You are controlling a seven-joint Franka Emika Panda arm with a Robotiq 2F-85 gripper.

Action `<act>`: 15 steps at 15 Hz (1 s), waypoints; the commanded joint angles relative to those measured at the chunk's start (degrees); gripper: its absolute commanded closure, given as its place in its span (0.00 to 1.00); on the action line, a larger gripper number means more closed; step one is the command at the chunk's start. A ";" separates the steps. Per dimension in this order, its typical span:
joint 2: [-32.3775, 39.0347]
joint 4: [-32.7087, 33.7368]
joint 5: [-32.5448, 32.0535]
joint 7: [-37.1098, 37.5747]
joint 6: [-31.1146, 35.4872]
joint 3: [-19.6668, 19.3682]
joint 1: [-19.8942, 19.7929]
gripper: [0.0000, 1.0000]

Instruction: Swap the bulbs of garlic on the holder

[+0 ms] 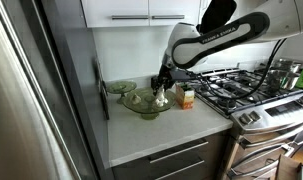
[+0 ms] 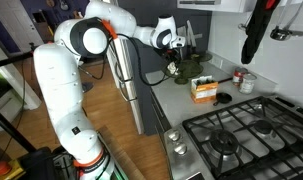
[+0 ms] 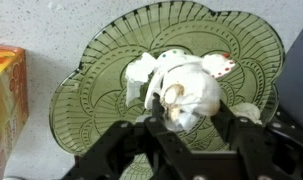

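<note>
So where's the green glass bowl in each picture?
In an exterior view: green bowl in the middle, left of the stove.
In an exterior view: bowl upper middle, beyond the carton.
Wrist view: bowl fills the picture, behind the garlic bulb in the claw.
Shared landmark: the orange-and-white carton.

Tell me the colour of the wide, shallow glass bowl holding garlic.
Pale green, see-through; the glass bowl shows best in the wrist view.

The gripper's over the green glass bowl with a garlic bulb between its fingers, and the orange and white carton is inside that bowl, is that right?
Not quite. The carton is not inside the bowl; it stands outside it on the counter, as the wrist view shows. The gripper is over the bowl with a garlic bulb between its fingers.
</note>
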 commanded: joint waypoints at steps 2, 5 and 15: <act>-1.15 -1.69 -1.23 1.70 0.39 -0.55 0.60 0.73; -1.05 -1.52 -1.61 1.89 0.52 -0.64 0.66 0.22; -3.04 0.17 -6.02 4.17 0.66 -1.52 0.95 0.00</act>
